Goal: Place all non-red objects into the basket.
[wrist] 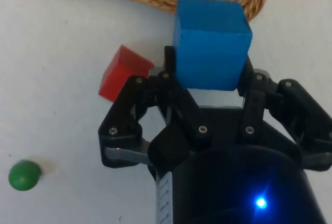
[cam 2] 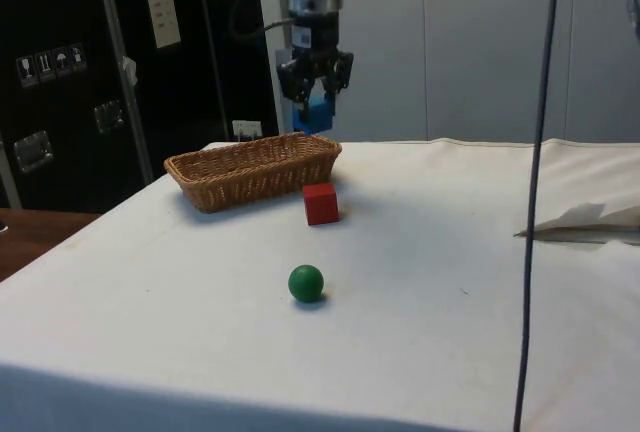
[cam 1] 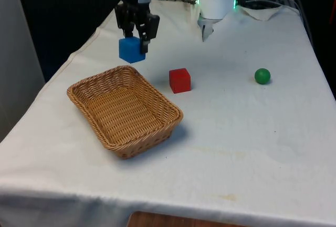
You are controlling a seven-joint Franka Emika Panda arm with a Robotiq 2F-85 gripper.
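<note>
Fingers [cam 1: 137, 37] grip blue cube [cam 1: 131, 49] above table, just past basket [cam 1: 124, 110]; red cube [cam 1: 179, 80], green ball [cam 1: 262, 75] on cloth.

You'll see a red cube [cam 1: 179, 80] sitting flat on the white cloth [cam 1: 236, 132], one face turned toward the front camera. From the side view, the red cube [cam 2: 321, 203] has a crumpled white sheet [cam 2: 590, 220] well apart from it, off toward the table's far end, and a black cable [cam 2: 535, 202] hanging down between the two. Behind the cube stand dark cabinets [cam 2: 60, 82], one bearing a white label [cam 2: 161, 11].
</note>
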